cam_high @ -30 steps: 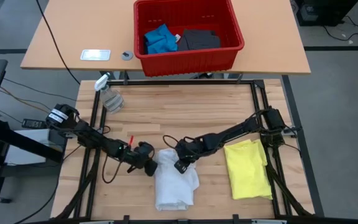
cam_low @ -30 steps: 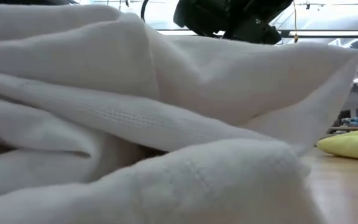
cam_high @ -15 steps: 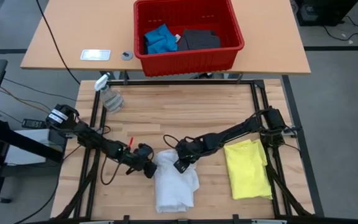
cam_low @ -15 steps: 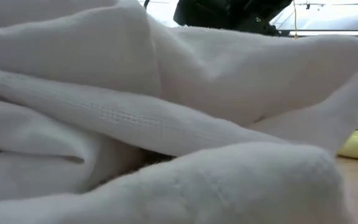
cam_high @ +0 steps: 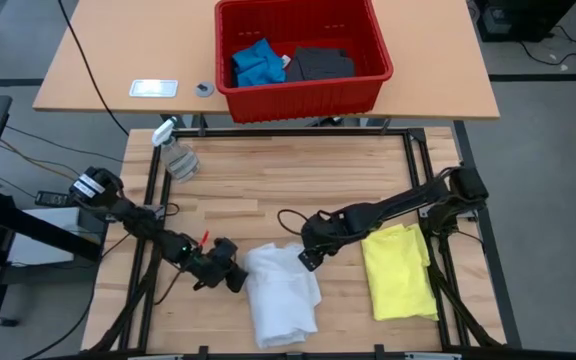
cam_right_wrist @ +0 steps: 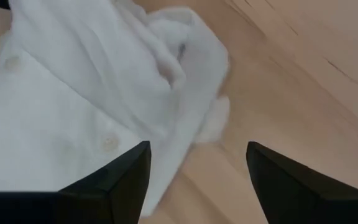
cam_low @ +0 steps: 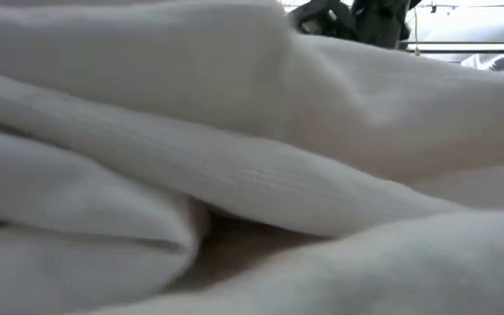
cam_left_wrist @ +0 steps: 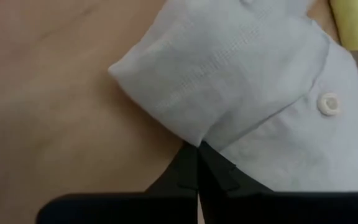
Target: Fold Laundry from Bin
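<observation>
- No brand, label or writing can be read anywhere in these views.
- Four garments show: a crumpled white button-up cloth shirt (cam_high: 282,298) and a folded bright yellow cloth T-shirt (cam_high: 399,270) on the pale wooden slatted worktop (cam_high: 278,180), plus a blue cloth piece (cam_high: 257,63) and a dark grey cloth piece (cam_high: 319,63) inside the rectangular red plastic bin (cam_high: 303,88).
- The bin stands on a separate tan worktop (cam_high: 108,55) beyond the wooden one.
- Two white buttons (cam_right_wrist: 109,143) show on the shirt in the right wrist view, one in the left wrist view.
- The left end effector (cam_high: 234,278) has its dark fingers (cam_left_wrist: 194,173) pressed together, pinching the white shirt's folded edge at the shirt's left side.
- The right end effector (cam_high: 310,258) is spread wide, its fingers (cam_right_wrist: 126,177) holding nothing, just beside the shirt's upper right corner.
- One clear plastic spray bottle (cam_high: 176,152) stands near the wooden worktop's far left corner.
</observation>
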Available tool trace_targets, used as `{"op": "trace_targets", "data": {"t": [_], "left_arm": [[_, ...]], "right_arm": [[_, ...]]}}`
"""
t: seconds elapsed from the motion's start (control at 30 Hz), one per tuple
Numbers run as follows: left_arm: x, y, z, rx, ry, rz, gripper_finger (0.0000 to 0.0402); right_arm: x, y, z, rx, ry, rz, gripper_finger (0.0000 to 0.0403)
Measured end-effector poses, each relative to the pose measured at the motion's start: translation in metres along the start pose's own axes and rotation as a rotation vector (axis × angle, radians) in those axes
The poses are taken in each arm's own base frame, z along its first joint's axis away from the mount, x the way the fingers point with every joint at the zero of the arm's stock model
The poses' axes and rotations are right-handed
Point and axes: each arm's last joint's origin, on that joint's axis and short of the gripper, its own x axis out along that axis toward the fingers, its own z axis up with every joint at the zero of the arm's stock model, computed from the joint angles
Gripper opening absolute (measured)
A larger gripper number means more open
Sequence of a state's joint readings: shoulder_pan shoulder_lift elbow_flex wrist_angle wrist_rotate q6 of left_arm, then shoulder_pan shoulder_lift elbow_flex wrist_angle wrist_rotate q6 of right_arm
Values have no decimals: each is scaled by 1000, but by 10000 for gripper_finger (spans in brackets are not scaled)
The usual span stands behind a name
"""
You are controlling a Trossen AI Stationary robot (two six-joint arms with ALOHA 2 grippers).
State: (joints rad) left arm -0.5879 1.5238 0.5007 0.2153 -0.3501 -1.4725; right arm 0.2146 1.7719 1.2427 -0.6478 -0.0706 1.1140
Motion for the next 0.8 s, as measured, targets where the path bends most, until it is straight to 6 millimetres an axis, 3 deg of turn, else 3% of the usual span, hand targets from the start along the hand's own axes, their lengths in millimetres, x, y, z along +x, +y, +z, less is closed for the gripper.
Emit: {"op": "trace_targets", "data": {"t": [0.2, 0.57, 0.8], "left_arm": [[-4, -2, -9, -55, -50, -15, 45], [-1, 0, -3, -72, -79, 0, 234], [4, 2, 1, -23, -90, 17, 259]], "right_arm": [[-6, 3, -3, 38, 16, 32, 267], [22, 9, -14, 149, -48, 122, 268], [38, 4, -32, 223, -62, 180, 268]]}}
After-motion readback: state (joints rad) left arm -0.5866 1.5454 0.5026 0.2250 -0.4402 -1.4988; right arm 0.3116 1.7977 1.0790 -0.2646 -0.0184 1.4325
